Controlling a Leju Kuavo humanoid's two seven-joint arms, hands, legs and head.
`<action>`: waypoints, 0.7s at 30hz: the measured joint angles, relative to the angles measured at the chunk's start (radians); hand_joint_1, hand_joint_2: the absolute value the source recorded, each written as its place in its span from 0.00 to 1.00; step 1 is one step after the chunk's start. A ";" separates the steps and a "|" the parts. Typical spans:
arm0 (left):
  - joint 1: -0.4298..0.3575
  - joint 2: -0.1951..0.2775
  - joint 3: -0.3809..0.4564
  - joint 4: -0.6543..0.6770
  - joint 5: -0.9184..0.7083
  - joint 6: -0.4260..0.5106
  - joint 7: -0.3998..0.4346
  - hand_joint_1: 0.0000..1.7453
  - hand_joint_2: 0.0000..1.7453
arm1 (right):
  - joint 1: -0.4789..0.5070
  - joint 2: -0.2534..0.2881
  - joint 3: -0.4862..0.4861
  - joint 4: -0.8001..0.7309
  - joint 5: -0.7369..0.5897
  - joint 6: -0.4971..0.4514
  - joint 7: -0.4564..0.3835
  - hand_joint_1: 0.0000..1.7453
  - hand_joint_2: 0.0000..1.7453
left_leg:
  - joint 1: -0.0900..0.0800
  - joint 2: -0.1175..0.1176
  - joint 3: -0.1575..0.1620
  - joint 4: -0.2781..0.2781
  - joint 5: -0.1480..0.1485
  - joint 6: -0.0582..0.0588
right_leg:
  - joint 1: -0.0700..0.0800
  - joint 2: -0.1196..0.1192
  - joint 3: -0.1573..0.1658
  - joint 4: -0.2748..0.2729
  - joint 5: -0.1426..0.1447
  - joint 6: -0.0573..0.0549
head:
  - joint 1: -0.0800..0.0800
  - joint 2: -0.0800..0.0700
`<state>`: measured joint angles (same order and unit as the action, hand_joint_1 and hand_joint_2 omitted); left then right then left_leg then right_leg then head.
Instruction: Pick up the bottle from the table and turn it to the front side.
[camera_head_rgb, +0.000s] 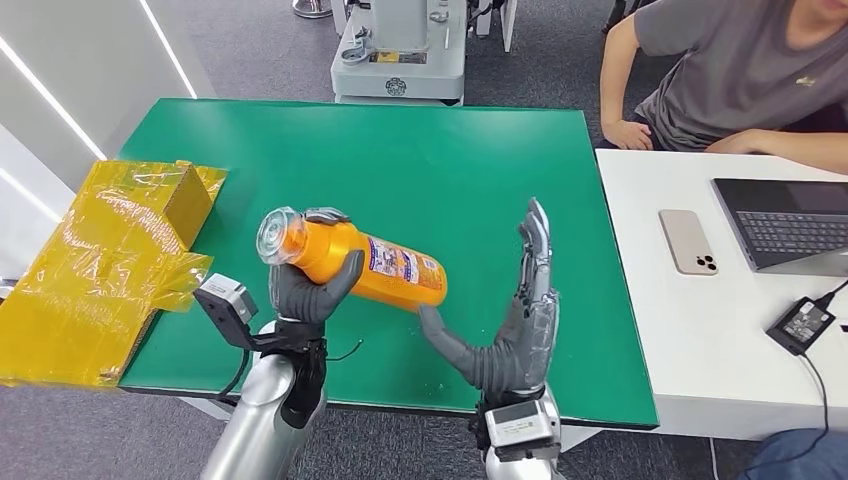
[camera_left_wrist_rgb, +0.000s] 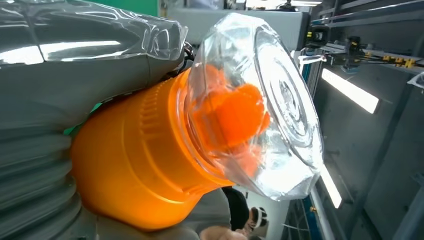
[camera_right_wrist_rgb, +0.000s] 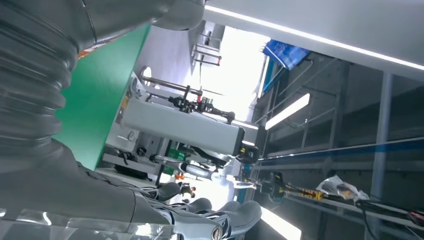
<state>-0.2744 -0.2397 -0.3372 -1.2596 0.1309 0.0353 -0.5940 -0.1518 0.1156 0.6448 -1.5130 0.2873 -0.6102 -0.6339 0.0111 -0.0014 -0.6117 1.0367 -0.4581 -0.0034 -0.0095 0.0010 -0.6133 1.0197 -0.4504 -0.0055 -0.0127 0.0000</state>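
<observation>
Gripping the orange bottle (camera_head_rgb: 352, 261) near its neck, the left hand (camera_head_rgb: 303, 290) holds it lifted above the green table (camera_head_rgb: 420, 160), its fingers wrapped around the upper body and the thumb pressed against the near side. The bottle lies almost on its side, its clear cap (camera_head_rgb: 277, 236) pointing toward ten o'clock and its base toward four o'clock, with the printed label (camera_head_rgb: 403, 264) facing up on the half nearer the base. From the left wrist view the same cap (camera_left_wrist_rgb: 260, 105) shows large and transparent, an orange nozzle visible inside it, with the orange shoulder of the bottle (camera_left_wrist_rgb: 135, 160) lying against the hand's grey cover (camera_left_wrist_rgb: 35, 165). The right hand (camera_head_rgb: 510, 320) stands at four o'clock of the bottle with nothing in it, fingers straight and pointing toward twelve o'clock, palm turned to the bottle, and the thumb stretched out so that its tip sits just beside the bottle's base; whether it touches cannot be told. A yellow plastic-wrapped box (camera_head_rgb: 110, 260) rests at nine o'clock, overlapping the table's edge. At three o'clock a white desk (camera_head_rgb: 680, 330) carries a phone (camera_head_rgb: 688, 241), a laptop (camera_head_rgb: 790, 225) and a power adapter (camera_head_rgb: 802, 323), and a person in a grey shirt (camera_head_rgb: 740, 70) leans on it at one o'clock.
</observation>
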 joint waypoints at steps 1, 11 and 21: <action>-0.007 0.003 0.000 0.000 -0.022 0.010 0.003 1.00 1.00 | 0.004 0.000 0.000 -0.005 0.002 -0.002 -0.001 0.00 1.00 | 0.000 0.000 0.000 0.000 0.000 0.000 | 0.000 0.000 0.000 0.000 0.000 0.000 | 0.000 0.000; -0.072 0.089 0.003 -0.044 -0.442 0.206 0.062 1.00 1.00 | 0.019 0.000 0.000 0.011 0.009 0.003 -0.027 0.00 1.00 | 0.000 0.000 0.000 0.000 0.000 0.000 | 0.000 0.000 0.000 0.000 0.000 0.000 | 0.000 0.000; -0.192 0.275 0.003 0.005 -0.899 0.448 0.174 1.00 1.00 | 0.057 0.000 -0.002 -0.001 0.040 -0.005 -0.016 0.00 1.00 | 0.000 0.000 0.000 0.000 0.000 -0.001 | 0.000 0.000 0.000 0.001 0.000 0.000 | 0.000 0.000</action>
<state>-0.4669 0.0351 -0.3346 -1.2545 -0.7678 0.4830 -0.4195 -0.0947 0.1156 0.6431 -1.5142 0.3273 -0.6148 -0.6500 0.0114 -0.0010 -0.6113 1.0363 -0.4576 -0.0040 -0.0092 0.0014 -0.6134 1.0207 -0.4504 -0.0057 -0.0129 0.0000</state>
